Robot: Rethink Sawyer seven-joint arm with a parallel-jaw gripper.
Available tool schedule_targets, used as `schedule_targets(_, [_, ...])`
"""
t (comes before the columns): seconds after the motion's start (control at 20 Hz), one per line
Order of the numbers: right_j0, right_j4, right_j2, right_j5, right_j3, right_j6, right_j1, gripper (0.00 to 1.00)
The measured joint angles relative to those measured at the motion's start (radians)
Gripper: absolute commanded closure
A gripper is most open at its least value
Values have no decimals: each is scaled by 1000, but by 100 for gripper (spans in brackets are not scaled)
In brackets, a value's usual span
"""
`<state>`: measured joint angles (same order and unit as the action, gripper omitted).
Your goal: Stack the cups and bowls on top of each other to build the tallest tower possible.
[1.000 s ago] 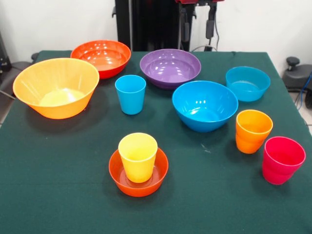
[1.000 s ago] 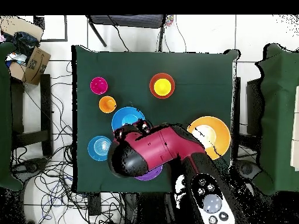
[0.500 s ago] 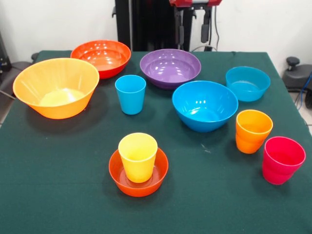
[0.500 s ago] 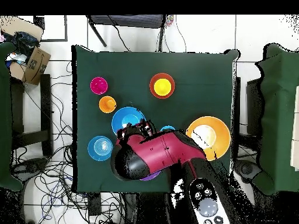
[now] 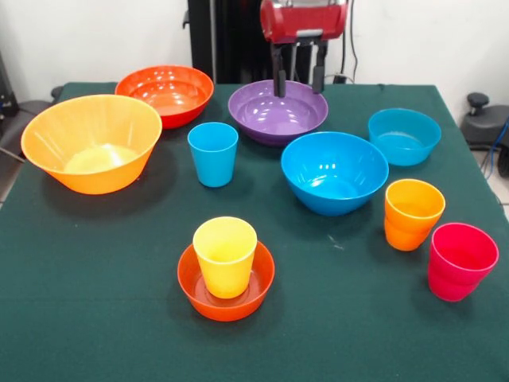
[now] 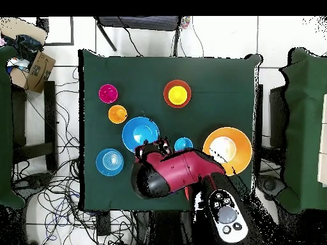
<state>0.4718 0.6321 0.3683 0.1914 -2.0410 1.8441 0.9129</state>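
Note:
My gripper (image 5: 298, 79) hangs open well above the purple bowl (image 5: 277, 115), its two dark fingers (image 5: 280, 81) pointing down toward the bowl's front edge, with nothing between them. The blue cup (image 5: 213, 153) stands in front of that bowl, and the large blue bowl (image 5: 334, 172) sits to its right. A yellow cup (image 5: 225, 255) stands upright inside the small red-orange bowl (image 5: 188, 288) near the front. At the right are the orange cup (image 5: 413, 213) and the pinkish red cup (image 5: 461, 261). In the overhead view the arm (image 6: 175, 172) hides the purple bowl.
The large light orange bowl (image 5: 91, 142) sits at the left, with the medium red-orange bowl (image 5: 165, 94) behind it. A small teal-blue bowl (image 5: 404, 136) is at the right rear. Green cloth (image 5: 95, 318) covers the table. Cables and a cardboard box (image 6: 39, 69) lie on the floor.
The gripper has come down from the top edge to hang over the purple bowl. In the overhead view the arm shifted right, uncovering the blue cup. The cups and bowls have not moved.

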Motion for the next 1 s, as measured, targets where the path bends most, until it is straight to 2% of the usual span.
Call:
schedule_targets(0.45, [3, 2, -61, -49, 0, 0, -79, 0])
schedule_targets(1.0, [6, -32, -75, -60, 1, 0, -96, 0])
